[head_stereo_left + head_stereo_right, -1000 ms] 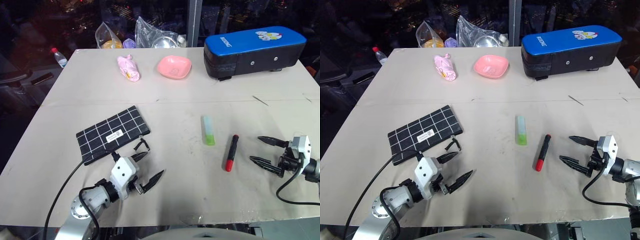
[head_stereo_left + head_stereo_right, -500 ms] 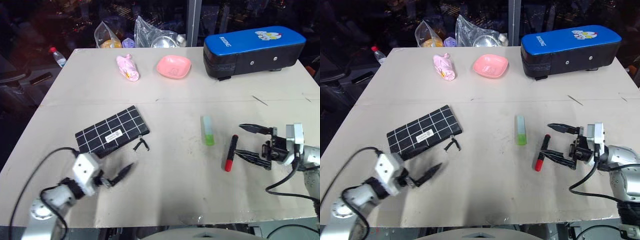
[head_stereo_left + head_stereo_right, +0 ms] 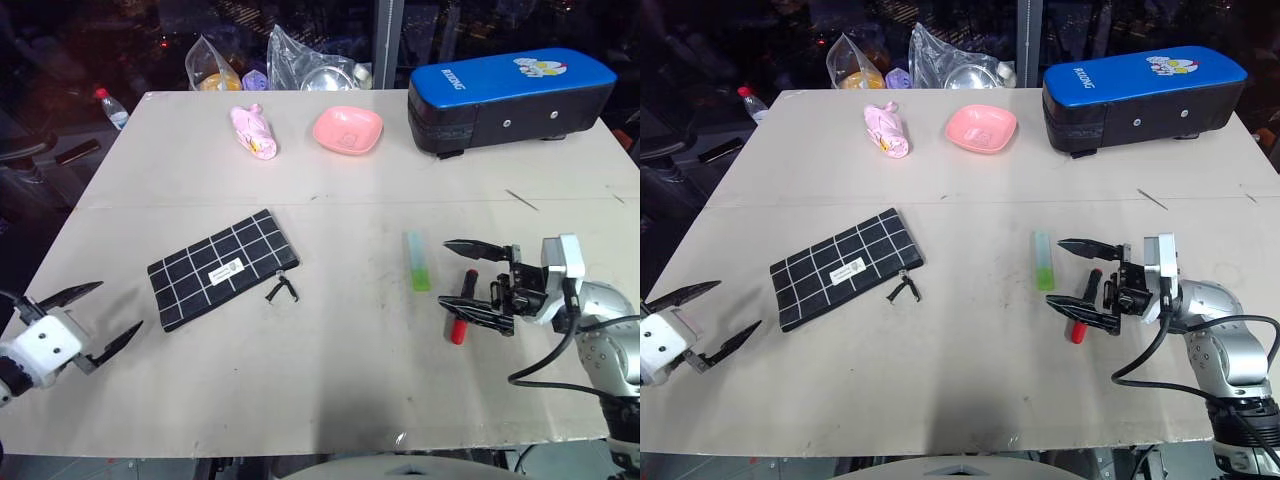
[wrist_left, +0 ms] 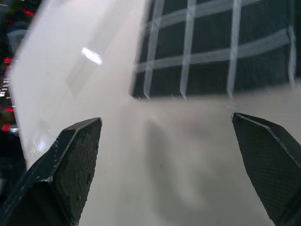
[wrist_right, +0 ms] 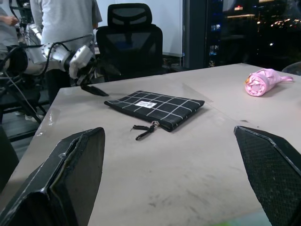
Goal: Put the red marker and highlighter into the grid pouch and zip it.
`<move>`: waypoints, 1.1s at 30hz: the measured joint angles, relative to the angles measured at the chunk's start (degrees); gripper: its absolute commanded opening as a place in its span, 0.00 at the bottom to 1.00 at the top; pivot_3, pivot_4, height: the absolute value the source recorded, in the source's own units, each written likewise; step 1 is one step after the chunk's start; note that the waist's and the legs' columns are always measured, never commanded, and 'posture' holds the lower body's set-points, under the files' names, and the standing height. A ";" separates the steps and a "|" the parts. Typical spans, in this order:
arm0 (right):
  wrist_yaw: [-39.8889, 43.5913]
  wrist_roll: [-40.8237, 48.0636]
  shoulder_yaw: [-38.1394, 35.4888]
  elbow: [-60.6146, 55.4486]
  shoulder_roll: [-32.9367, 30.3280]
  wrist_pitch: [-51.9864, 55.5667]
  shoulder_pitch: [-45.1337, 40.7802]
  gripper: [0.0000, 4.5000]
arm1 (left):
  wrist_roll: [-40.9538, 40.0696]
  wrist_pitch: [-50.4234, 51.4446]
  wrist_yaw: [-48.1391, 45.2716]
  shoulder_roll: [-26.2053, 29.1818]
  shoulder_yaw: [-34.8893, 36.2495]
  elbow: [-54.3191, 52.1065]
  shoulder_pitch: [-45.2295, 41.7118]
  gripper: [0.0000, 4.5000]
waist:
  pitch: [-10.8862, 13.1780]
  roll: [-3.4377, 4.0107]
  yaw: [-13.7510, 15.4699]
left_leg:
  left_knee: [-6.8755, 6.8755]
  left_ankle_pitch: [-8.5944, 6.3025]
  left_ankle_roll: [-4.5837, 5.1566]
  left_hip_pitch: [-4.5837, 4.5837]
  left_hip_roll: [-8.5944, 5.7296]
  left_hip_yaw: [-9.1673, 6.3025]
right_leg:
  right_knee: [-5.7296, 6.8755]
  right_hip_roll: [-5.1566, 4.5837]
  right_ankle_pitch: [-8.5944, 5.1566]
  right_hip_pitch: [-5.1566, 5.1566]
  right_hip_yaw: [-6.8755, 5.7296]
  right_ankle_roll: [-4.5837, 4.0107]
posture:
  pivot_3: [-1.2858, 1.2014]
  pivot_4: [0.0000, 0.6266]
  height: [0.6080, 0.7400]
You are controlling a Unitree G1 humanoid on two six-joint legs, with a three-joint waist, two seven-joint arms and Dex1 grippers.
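Red-tipped and slim, the marker lies on the surface between our right claw's spread fingers; we judge it light, stiff and slippery, best pinched mid-barrel, while our left claw hovers spread near the pouch.

Head eyes look down over the table; both wrist views share the grid pouch.
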 measured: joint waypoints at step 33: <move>-2.40 0.40 1.00 -3.18 -0.56 1.56 -0.56 0.99 | 24.75 -18.77 27.65 -3.90 -19.96 1.42 -20.53 1.00 | -0.25 0.05 1.04 | 0.64 0.03 0.04 -0.03 -0.12 0.24 | 0.42 -0.04 0.31 0.10 -0.09 0.55 | 0.52 0.24 0.96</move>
